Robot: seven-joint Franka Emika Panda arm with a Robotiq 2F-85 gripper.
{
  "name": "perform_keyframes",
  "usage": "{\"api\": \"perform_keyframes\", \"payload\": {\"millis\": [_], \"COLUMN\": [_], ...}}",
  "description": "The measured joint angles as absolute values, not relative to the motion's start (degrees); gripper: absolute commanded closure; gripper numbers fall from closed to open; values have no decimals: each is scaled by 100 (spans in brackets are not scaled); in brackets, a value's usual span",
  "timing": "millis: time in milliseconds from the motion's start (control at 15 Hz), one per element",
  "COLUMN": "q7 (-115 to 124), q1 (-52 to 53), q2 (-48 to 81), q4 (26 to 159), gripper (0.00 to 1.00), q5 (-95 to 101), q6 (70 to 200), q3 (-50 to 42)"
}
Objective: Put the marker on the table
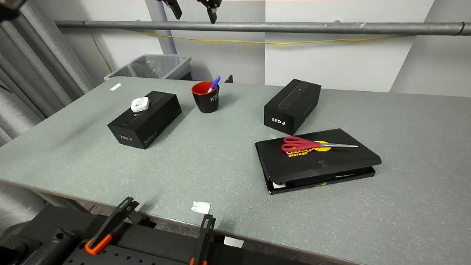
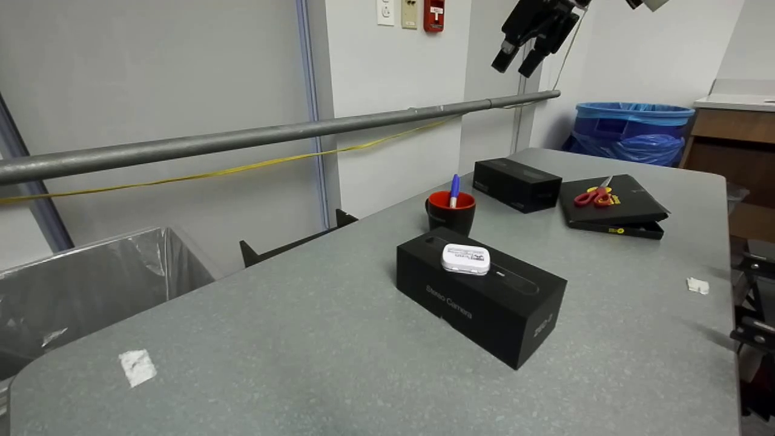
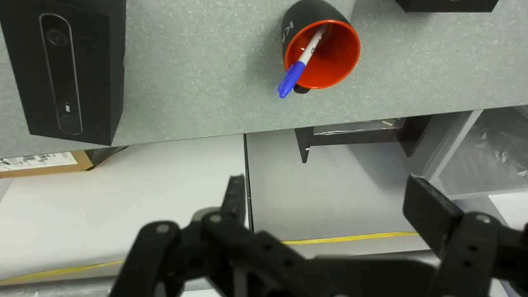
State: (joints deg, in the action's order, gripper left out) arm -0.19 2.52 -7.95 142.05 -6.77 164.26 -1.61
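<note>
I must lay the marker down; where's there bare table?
In an exterior view, bare table stretches between the tin-topped box and the storage case, in front of the mug; more lies right of the case. Crowded: behind the case, by the uncovered box.

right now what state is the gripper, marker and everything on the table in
Gripper: open, nothing held
Mug: upright
Marker: capped, leaning in the mug
Storage box: lid slightly raised
Scissors: blades together
White tin: shut
ZED 2 box under the tin: shut
ZED 2 box near the storage box: shut
</note>
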Motion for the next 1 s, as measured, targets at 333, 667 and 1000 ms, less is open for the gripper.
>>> {"api": "perform_keyframes", "payload": {"millis": [333, 667, 1000], "q7": [29, 1003, 2186], "q1": [243, 111, 197], "q2": [-785, -180, 681], "q4": [14200, 14060, 13596], "gripper": [0, 0, 0], "q5": [-669, 57, 1159], "q6": [16426, 16444, 16462], "q3": [-160, -120, -134]}}
